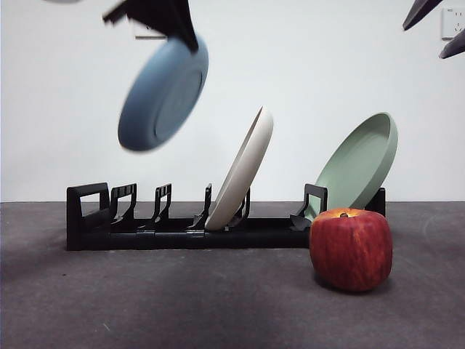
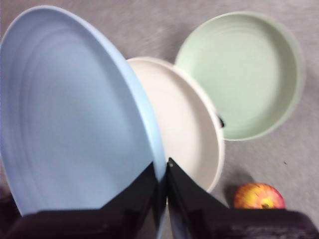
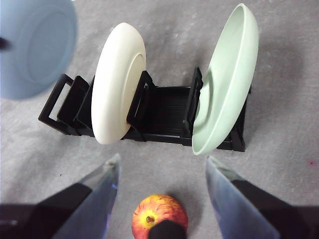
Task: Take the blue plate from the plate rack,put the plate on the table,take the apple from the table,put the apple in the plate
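Note:
My left gripper (image 2: pixel 160 169) is shut on the rim of the blue plate (image 2: pixel 70 114) and holds it tilted in the air, above the left end of the plate rack (image 1: pixel 182 225); the front view shows the plate (image 1: pixel 163 94) hanging from the gripper (image 1: pixel 190 40) at the top. The apple (image 1: pixel 351 249) stands on the table (image 1: pixel 182 305) in front of the rack's right end. My right gripper (image 3: pixel 162 172) is open and empty, high above the apple (image 3: pixel 159 215); it shows as black tips (image 1: pixel 436 25) at the front view's top right.
A cream-white plate (image 1: pixel 243 171) leans in the rack's middle slot and a sage-green plate (image 1: pixel 360 163) leans at its right end. The rack's left slots (image 1: pixel 123 203) hold nothing. A white wall stands behind.

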